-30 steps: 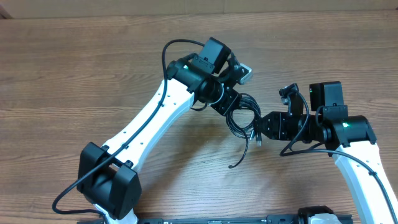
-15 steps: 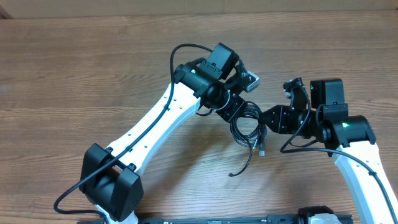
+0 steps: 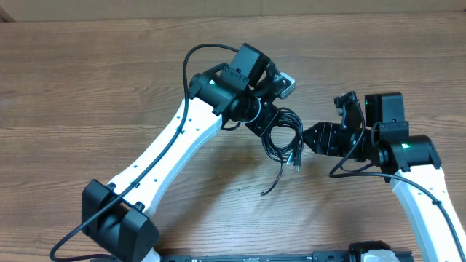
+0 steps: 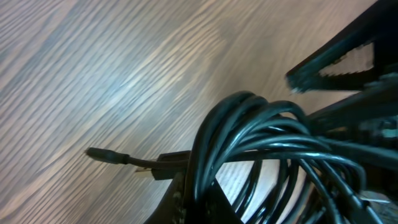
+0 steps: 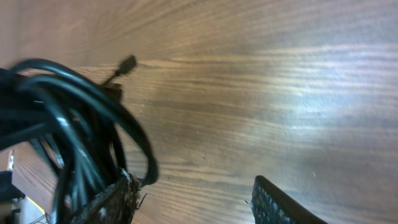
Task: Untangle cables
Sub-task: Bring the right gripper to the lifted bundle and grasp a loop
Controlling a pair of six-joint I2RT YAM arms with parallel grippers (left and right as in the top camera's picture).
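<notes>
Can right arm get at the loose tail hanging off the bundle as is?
Probably yes: the right gripper is open right beside the cables, and the loose tail trails over bare table with nothing between.

The thin black flexible cables (image 3: pixel 283 135) sit bunched in overlapping tangled loops over the wooden worktop (image 3: pixel 87 87), one loose tail trailing out, a small plug end protruding.

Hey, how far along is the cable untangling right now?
Nothing looks done: the cables are one tight bunch, only one end trailing free. In hand: left gripper holds the bunch, right gripper open against it. Left: separating every cord.
</notes>
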